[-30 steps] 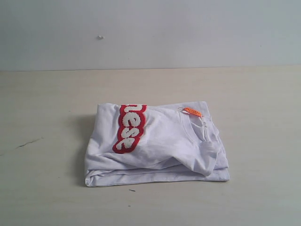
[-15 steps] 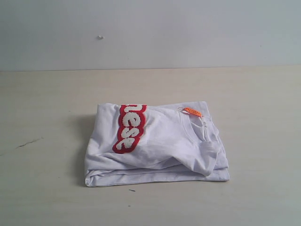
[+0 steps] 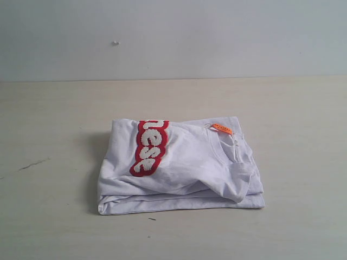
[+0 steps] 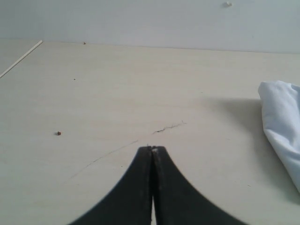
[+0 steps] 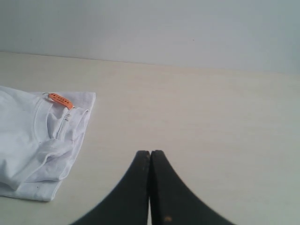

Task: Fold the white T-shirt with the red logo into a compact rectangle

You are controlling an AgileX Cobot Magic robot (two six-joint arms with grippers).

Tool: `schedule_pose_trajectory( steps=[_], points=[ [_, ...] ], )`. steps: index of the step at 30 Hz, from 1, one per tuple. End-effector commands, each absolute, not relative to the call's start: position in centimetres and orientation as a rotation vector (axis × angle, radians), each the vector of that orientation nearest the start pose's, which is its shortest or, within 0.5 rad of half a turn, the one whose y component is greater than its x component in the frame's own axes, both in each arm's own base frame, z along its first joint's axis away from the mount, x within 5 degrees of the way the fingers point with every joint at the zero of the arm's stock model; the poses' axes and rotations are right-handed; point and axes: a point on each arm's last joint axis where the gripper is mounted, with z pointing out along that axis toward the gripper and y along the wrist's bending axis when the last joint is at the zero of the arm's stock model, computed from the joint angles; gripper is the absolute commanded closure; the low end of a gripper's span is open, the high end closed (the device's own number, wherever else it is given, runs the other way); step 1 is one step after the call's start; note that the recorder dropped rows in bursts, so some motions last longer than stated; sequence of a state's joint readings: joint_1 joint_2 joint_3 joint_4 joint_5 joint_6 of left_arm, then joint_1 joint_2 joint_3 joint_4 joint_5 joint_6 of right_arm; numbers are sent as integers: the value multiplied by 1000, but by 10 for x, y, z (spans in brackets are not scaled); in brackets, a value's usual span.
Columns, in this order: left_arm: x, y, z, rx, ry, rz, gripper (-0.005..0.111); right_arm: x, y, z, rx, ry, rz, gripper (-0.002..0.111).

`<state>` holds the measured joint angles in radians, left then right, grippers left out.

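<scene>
The white T-shirt (image 3: 184, 165) lies folded in a stacked rectangle at the table's middle in the exterior view. Its red logo (image 3: 149, 147) with fuzzy white letters runs down the top layer on the left side. The orange neck tag (image 3: 222, 128) sits at the collar, far right corner. Neither arm shows in the exterior view. My left gripper (image 4: 152, 149) is shut and empty over bare table, with a corner of the T-shirt (image 4: 281, 117) off to one side. My right gripper (image 5: 150, 153) is also shut and empty, apart from the T-shirt (image 5: 33, 136) and its tag (image 5: 61, 100).
The pale wooden table (image 3: 293, 108) spreads around the shirt, backed by a plain wall (image 3: 217, 32). A thin dark scratch (image 4: 168, 126) and a small speck (image 4: 58, 133) mark the surface by the left gripper.
</scene>
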<state>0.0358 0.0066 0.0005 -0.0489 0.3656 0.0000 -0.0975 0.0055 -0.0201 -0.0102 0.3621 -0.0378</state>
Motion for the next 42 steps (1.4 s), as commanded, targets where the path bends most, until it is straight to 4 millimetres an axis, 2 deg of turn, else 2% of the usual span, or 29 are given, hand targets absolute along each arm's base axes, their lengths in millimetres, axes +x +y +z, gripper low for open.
schedule_pose_trajectory(
  steps=[1,42],
  points=[
    [53,0,181,-72,1835,-29,107,52,-6,187,81,1825,-87,108],
    [53,0,181,-72,1835,-29,107,52,-6,187,105,1824,-78,108]
  ],
)
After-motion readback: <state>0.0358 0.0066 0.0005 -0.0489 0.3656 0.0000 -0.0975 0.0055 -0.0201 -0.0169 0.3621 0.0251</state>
